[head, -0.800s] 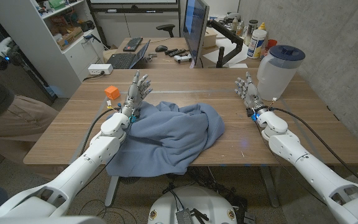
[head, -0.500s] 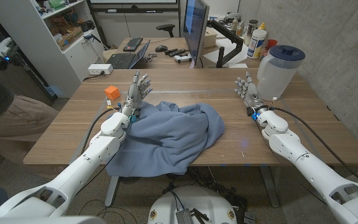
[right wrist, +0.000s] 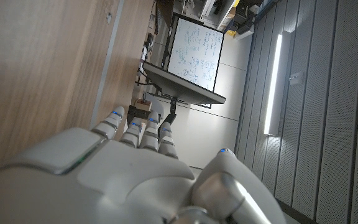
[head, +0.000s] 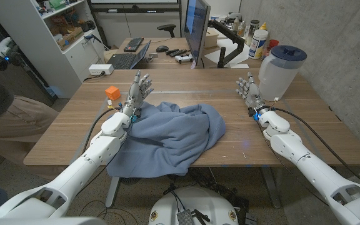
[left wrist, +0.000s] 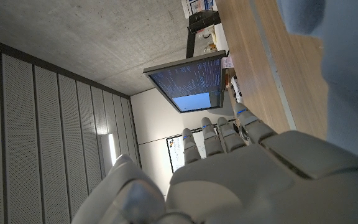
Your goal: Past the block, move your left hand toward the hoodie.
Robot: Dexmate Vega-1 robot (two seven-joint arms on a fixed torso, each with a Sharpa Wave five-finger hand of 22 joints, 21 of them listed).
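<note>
Standing with fingers spread and holding nothing, left hand [head: 139,88] sits between orange block [head: 111,92] and blue hoodie [head: 174,134]

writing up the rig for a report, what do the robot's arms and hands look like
Both arms are glossy white, rounded shells. A black cable runs along each forearm to the wrist, where a small blue light shows. The left hand and right hand are pale grey with jointed fingers; the wrist views show blue marks on the fingers.
</note>
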